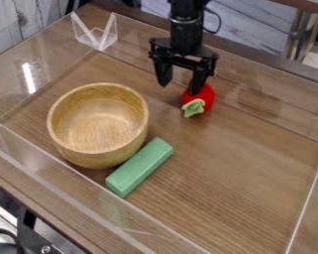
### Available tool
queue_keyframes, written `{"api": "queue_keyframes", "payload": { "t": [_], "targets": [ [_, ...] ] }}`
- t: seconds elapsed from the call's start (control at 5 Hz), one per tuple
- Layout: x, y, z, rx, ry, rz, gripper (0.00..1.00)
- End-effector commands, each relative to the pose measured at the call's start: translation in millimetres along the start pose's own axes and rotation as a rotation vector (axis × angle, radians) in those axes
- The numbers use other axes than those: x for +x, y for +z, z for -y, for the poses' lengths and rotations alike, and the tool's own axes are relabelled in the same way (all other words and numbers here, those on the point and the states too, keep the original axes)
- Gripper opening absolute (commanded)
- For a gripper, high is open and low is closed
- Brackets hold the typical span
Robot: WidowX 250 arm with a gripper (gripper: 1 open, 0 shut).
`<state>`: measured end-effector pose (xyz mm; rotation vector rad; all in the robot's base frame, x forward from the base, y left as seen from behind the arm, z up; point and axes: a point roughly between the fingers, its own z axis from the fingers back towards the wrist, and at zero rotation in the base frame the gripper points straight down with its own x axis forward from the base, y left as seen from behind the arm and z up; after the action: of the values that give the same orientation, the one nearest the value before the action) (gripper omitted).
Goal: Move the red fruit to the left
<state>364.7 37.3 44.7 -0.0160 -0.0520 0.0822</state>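
From my remote seat I see the round wooden bowl (99,123) on the brown wooden table (241,169), left of centre. The flat green rectangular block (140,166) lies just in front of it, to its right. The small red strawberry-shaped fruit (197,98) lies right of the bowl, farther back. The black gripper (182,79) hangs directly over the fruit's left side.
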Motion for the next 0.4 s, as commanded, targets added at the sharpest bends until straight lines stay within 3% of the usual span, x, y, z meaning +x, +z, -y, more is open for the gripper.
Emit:
{"api": "queue_keyframes", "payload": {
  "t": [0.0,0.2],
  "targets": [
    [6.7,-6.4,6.0,-0.002,-0.034,0.044,1.0],
    [4.0,-15.7,5.0,-0.004,-0.032,0.053,1.0]
  ]
}}
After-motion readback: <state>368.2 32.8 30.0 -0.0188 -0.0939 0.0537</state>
